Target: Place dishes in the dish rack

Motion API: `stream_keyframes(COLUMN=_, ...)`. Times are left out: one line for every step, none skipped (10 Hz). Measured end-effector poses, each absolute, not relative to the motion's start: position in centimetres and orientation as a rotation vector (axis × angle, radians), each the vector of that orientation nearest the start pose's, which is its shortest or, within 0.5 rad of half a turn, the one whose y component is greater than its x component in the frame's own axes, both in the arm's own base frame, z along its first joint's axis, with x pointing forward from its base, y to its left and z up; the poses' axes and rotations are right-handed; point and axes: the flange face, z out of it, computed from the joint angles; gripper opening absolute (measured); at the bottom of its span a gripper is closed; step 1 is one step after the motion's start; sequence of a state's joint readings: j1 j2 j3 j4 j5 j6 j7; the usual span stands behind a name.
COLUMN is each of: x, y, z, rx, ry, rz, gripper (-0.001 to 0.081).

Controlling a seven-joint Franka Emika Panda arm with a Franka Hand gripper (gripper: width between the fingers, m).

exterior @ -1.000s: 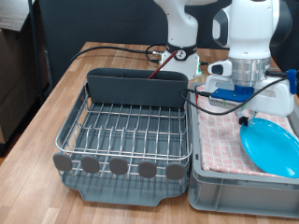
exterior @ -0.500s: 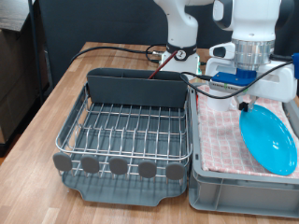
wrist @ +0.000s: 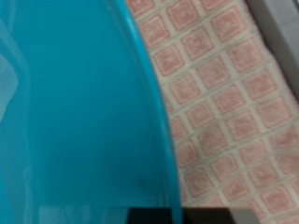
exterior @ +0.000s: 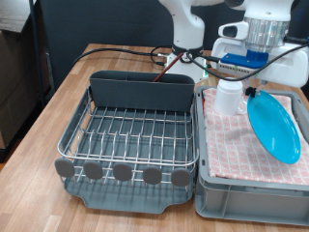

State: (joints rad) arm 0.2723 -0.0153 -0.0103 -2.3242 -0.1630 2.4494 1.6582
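Note:
My gripper [exterior: 254,93] is shut on the upper rim of the round light-blue plate [exterior: 273,128] and holds it tilted on edge above the checked cloth. In the wrist view the plate [wrist: 75,112] fills most of the picture and the fingertips show at the bottom edge. The white mug [exterior: 228,98] stands on the cloth just to the exterior view's left of the plate. The dish rack [exterior: 130,135] sits at the exterior view's left with nothing on its wires. The wooden spoon stands in the rack's back holder.
The grey plastic crate [exterior: 246,201] lined with red-and-white checked cloth [exterior: 230,147] stands right of the rack; the cloth [wrist: 224,112] also shows in the wrist view. A second robot base and cables [exterior: 183,53] stand behind. The wooden table [exterior: 58,101] runs along the left.
The gripper has risen with the plate, lifting it off the cloth and tipping it more upright. The mug, hidden behind the arm before, now shows.

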Motion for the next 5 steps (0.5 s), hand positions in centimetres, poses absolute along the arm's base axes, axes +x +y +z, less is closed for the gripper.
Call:
stream_keyframes(x=50.0, y=13.5, z=37.2, rx=-2.508, ry=1.834, rz=-0.279, gripper=0.0019)
stream_keyframes(x=49.9, y=13.7, z=38.6, rx=-2.542, ry=1.830, rz=-0.286, gripper=0.0019)
stream_keyframes(x=50.0, y=13.8, z=39.8, rx=-2.573, ry=1.815, rz=-0.285, gripper=0.0019)
stream_keyframes(x=50.0, y=13.9, z=40.3, rx=-2.603, ry=1.802, rz=-0.275, gripper=0.0019)
stream_keyframes(x=50.0, y=13.9, z=40.2, rx=-2.597, ry=1.805, rz=-0.275, gripper=0.0019)
